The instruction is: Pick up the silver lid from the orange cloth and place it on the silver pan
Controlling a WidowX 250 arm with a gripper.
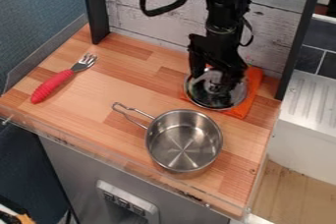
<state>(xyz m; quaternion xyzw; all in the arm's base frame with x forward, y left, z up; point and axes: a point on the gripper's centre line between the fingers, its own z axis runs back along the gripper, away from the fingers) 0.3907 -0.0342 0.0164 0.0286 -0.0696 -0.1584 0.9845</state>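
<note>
Right over the lid (200, 98), the black gripper (214, 74) hangs low, and it is not clenched, but whether it is released or grasping the lid cannot be told. Directly beneath it, the round metal lid lies on the orange cloth (253, 93), whose edges extend beyond the lid toward the view's right and bottom. Nearer the camera than the gripper, and slightly toward the view's left, the uncovered metal pot (183, 142) stands upright on the wooden counter (108, 93). The pot's wire handle (131, 115) points toward the view's left, on the camera side of the gripper. Well apart from the gripper, toward the view's left, a fork (64, 77) lies on the wood, its red grip nearer the camera and its metal tines pointing away. Behind the gripper rises a panel of pale, wood-look boards (148, 12).
</note>
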